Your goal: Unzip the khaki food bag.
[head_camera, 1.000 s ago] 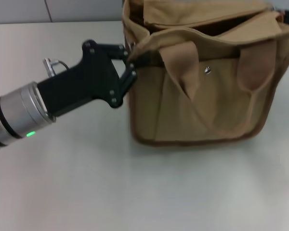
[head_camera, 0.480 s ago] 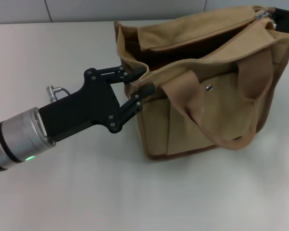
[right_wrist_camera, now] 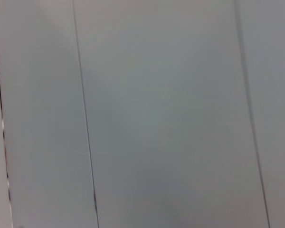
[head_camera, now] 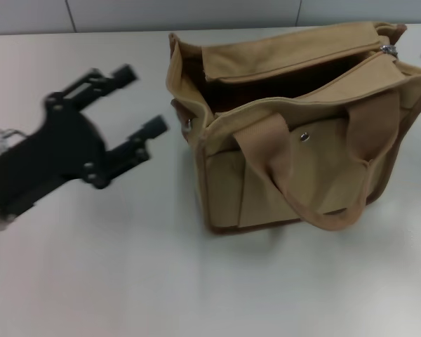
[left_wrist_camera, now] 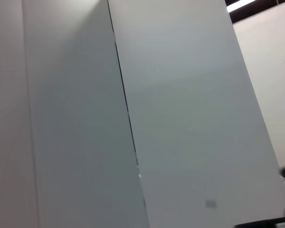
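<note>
Item: khaki food bag (head_camera: 295, 140), upright on the pale table (head_camera: 196, 281). Its long axis runs side to side across the head view, tilted so the end away from the left pincer sits farther back. The pocket face with silver snap (head_camera: 304, 137) points toward the camera. The top gapes open, dark interior visible; the grey zipper pull (head_camera: 388, 49) sits at the far end of the bag, away from the left pincer. One loop handle (head_camera: 295, 189) droops over the front face.

Left pincer (head_camera: 142, 100): black, spread wide, released, grasping nothing; it hangs over the table beside the bag's near end, apart from the fabric.

Right pincer: only a dark sliver at the picture's edge past the bag's zipper-pull end; state cannot be told.

Wrist views: mostly grey wall panels.
</note>
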Motion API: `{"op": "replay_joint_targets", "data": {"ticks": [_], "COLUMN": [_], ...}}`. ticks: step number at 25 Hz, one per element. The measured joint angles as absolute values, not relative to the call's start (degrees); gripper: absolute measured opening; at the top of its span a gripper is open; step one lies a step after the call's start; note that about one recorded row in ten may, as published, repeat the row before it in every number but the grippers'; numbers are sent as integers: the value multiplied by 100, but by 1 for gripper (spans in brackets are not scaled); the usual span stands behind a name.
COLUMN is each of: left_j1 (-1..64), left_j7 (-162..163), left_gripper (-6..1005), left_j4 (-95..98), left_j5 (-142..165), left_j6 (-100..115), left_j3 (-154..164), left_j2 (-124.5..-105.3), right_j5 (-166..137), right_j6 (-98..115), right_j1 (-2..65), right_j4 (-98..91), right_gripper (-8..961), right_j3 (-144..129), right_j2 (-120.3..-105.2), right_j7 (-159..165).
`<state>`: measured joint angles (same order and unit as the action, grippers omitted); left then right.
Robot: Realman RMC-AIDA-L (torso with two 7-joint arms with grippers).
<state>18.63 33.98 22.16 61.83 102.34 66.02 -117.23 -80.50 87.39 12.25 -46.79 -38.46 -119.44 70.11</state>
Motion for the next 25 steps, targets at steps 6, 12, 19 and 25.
{"op": "replay_joint_targets", "data": {"ticks": [6,12,19,25], "left_j1": [1723,1882,1904,1856], "left_j7": [4170,4663,4656,4616], "left_gripper": [776,806,802,802], "left_j4": [2721,3002,2996,2983], "left_j5": [6765,8577,9106,9100], "left_j6": [10868,10925,10535,10499], "left_j3": [6773,6823,6709,6618], "left_j2": [-11333,-11552,-11777,-11784], "right_j5": [-7979,-9644,-11075,-11117], "right_j6": [10503,11801,11544,11228], "right_j1": [921,800,1255,1389], "right_j4": [-4226,-3732,-3219,-3011], "right_gripper": [745,851,851,851], "right_j3": [-3274,-3300,-3296,-3303], "right_j2": [-11920,-11921,-11936,-11934], "right_j7": [6660,5360,5018,4984]}}
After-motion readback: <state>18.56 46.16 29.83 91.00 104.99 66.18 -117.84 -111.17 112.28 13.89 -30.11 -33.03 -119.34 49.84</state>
